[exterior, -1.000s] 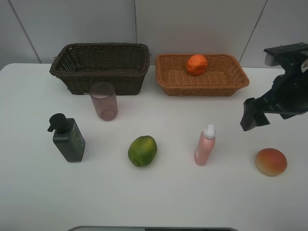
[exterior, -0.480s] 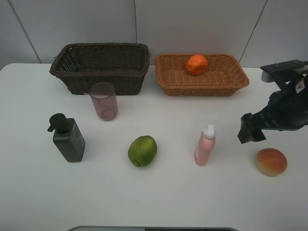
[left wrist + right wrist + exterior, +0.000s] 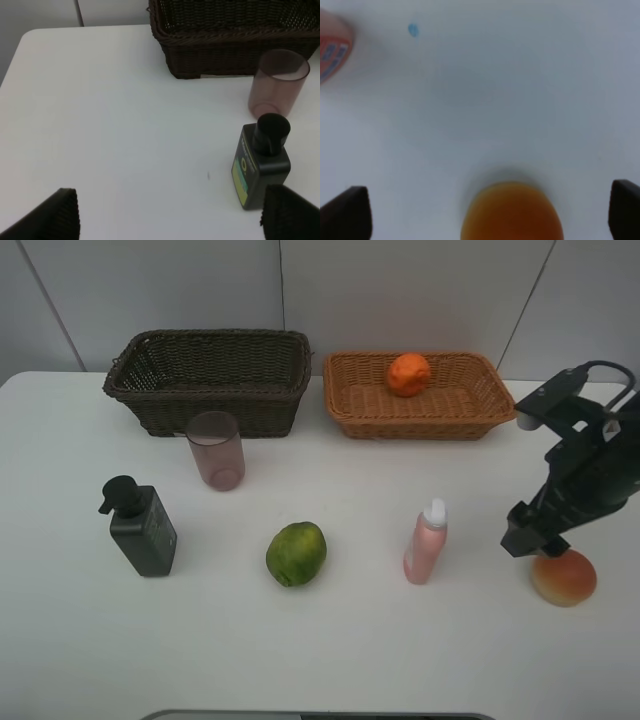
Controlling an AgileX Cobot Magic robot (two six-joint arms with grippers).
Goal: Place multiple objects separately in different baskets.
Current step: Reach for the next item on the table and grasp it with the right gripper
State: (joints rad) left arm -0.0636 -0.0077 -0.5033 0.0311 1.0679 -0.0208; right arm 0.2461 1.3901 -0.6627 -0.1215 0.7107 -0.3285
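The orange lies in the light tan basket. The dark brown basket holds nothing I can see. The pink cup, dark pump bottle, green fruit, pink spray bottle and mango stand on the table. My right gripper is open, low over the mango's far-left side. In the right wrist view the mango sits between the spread fingers. My left gripper is open and empty, well away from the pump bottle and the cup.
The white table ends at a grey wall behind the baskets. The spray bottle stands close to the left of the right gripper. The dark basket stands just behind the cup.
My right arm has moved down a little, closer to the mango. Nothing else has moved.
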